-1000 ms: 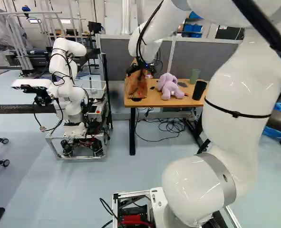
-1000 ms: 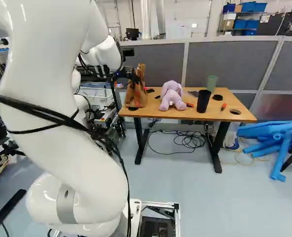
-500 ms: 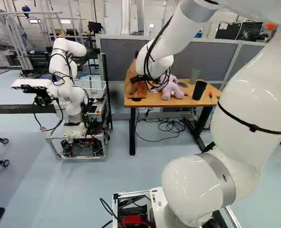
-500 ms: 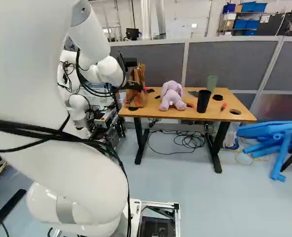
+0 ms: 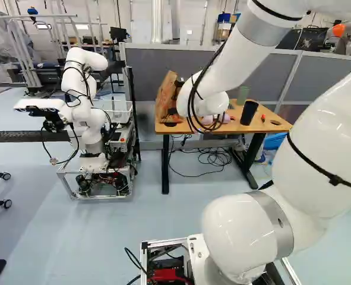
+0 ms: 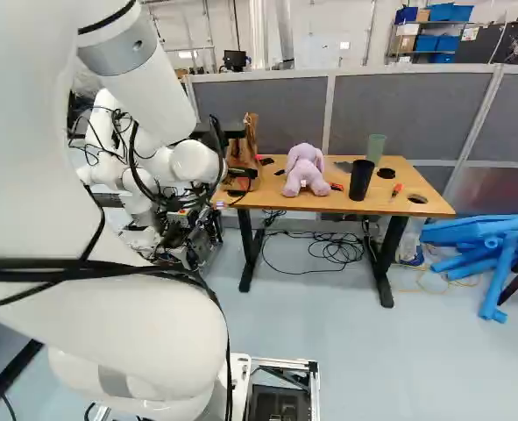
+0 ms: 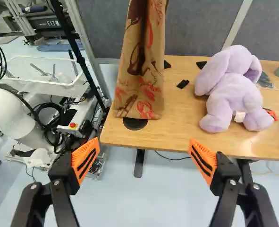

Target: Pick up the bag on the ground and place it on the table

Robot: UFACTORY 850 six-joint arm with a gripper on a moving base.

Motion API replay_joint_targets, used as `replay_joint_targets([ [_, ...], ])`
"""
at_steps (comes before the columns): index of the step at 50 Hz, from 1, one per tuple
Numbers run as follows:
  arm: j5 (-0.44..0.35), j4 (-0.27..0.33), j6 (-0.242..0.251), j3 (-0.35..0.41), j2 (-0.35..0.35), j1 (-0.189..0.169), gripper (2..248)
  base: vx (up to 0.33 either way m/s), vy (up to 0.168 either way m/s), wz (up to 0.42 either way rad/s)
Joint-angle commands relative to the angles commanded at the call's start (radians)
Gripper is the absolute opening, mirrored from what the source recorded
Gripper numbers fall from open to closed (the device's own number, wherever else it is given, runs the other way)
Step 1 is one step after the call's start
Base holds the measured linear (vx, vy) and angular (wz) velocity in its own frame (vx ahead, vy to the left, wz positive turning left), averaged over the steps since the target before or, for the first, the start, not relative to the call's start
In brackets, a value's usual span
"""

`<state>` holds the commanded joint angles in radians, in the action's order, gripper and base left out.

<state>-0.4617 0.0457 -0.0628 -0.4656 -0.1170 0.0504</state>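
Note:
My gripper [image 6: 240, 174] shows only partly in the right base view, dark against the bag. In the wrist view the gripper [image 7: 144, 158] stands wide open, its orange pads far apart with nothing between them. The brown paper bag [image 7: 141, 71] with red print stands upright on the left end of the wooden table [image 7: 181, 127], ahead of the fingers and apart from them. The left base view shows the bag [image 5: 165, 101] partly behind my arm's white wrist, which hides the gripper there.
A lilac plush toy [image 6: 305, 169] sits right of the bag, with a black cup [image 6: 361, 180] and a green cup [image 6: 376, 149] farther right. Another robot [image 5: 86, 107] stands left of the table. Grey partitions [image 6: 399, 114] rise behind, and cables [image 6: 333, 248] lie underneath.
My arm has come down lower near the bag, and its wrist now covers much of the plush toy in the left base view. The bag has stayed on the table. The base has not moved.

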Motion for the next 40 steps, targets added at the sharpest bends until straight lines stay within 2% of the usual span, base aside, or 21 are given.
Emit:
replay_joint_targets([
  [20,-0.171,-0.019,0.026,0.157,-0.067,-0.021,247,0.0,0.0,0.0],
  [40,-0.295,-0.033,0.045,0.271,-0.116,-0.036,247,0.0,0.0,0.0],
])
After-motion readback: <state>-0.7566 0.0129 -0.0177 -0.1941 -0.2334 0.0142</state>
